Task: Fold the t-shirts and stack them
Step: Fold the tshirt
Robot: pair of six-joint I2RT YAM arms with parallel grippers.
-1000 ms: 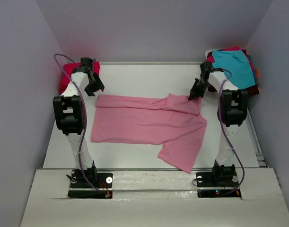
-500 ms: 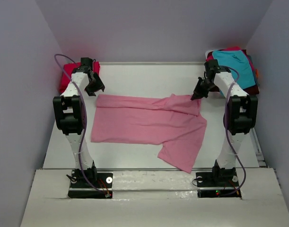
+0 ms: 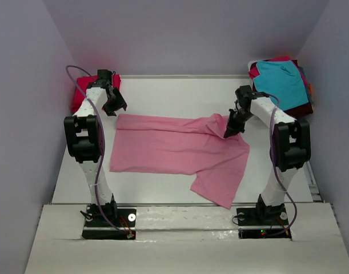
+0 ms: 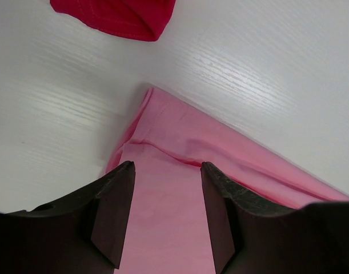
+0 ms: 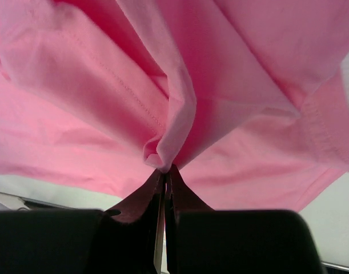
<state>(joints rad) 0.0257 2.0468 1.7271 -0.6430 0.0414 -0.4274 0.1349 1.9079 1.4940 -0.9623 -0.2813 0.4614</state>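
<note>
A light pink t-shirt lies spread across the middle of the table, one sleeve pointing toward the near edge. My right gripper is shut on a pinched fold of the pink t-shirt at its far right corner, holding that cloth lifted. My left gripper hangs open above the pink t-shirt's far left corner, nothing between its fingers. A crimson red t-shirt lies at the far left corner. Teal and maroon t-shirts are heaped at the far right.
The heap at the far right also shows red cloth at its edge. Purple walls close in the table on three sides. The red t-shirt's edge shows just beyond the pink one in the left wrist view.
My right gripper came nearer and rose a little, still holding the pinched pink corner. The left arm has not moved.
</note>
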